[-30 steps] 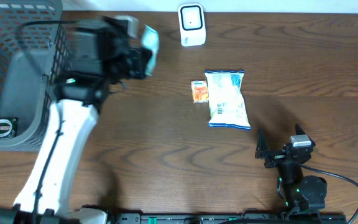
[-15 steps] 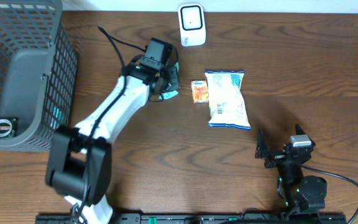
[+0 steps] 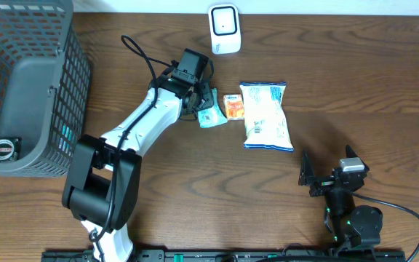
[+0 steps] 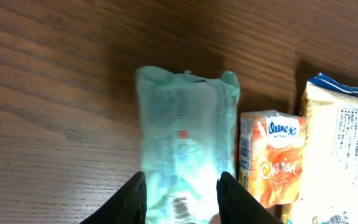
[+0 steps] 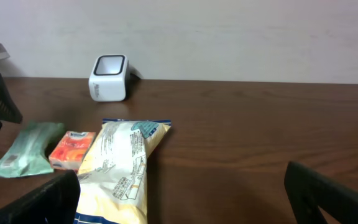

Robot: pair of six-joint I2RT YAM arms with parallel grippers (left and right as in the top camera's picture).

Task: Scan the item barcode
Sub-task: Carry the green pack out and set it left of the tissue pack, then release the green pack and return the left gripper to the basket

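Lying flat on the dark wood-grain table [image 3: 217, 193], a crinkly mint-green plastic packet [image 3: 212, 116] sits upper centre of the overhead view. It is just beside a small orange tissue pack [image 3: 233, 106] and a glossy white-and-blue pillow bag [image 3: 266, 116]. The left gripper [image 4: 182, 202] has its black fingers [image 4: 132, 199] partly apart, one at each edge of the packet's near end, not visibly squeezing it. The right gripper [image 3: 327, 166] rests at lower right, jaws spread wide, holding nothing. A white boxy scanner [image 3: 224, 29] stands at the top edge before a pale wall [image 5: 229, 31]. A grey plastic basket [image 3: 20, 80] fills the upper left.
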